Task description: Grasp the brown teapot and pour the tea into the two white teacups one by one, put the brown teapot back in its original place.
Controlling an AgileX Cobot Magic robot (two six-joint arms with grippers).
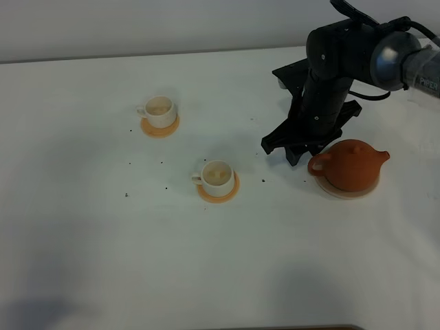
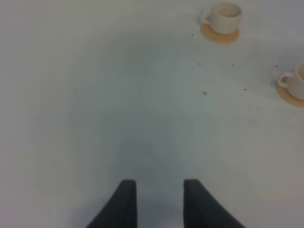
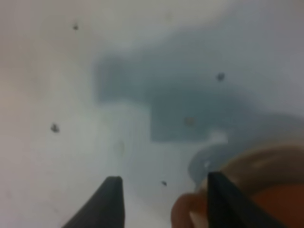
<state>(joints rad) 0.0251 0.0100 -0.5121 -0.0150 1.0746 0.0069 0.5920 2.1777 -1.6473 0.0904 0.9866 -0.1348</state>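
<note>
The brown teapot (image 1: 352, 165) sits upright on its pale beige coaster (image 1: 352, 190) at the right of the table, its loop handle facing left. My right gripper (image 1: 282, 152) hangs just left of that handle, open. In the right wrist view the right gripper (image 3: 164, 190) is spread wide, and the blurred handle (image 3: 186, 211) shows beside one finger (image 3: 222, 199). Two white teacups (image 1: 160, 108) (image 1: 218, 176) stand on orange coasters left of centre. The left gripper (image 2: 160, 194) is open over bare table with nothing between its fingers. The same cups (image 2: 225, 16) (image 2: 295, 80) lie far ahead of it.
The table (image 1: 82, 240) is white, with small dark specks (image 1: 126, 194) scattered near the cups. The right arm's black body (image 1: 330, 75) rises behind the teapot toward the back right. The left arm does not show in the high view.
</note>
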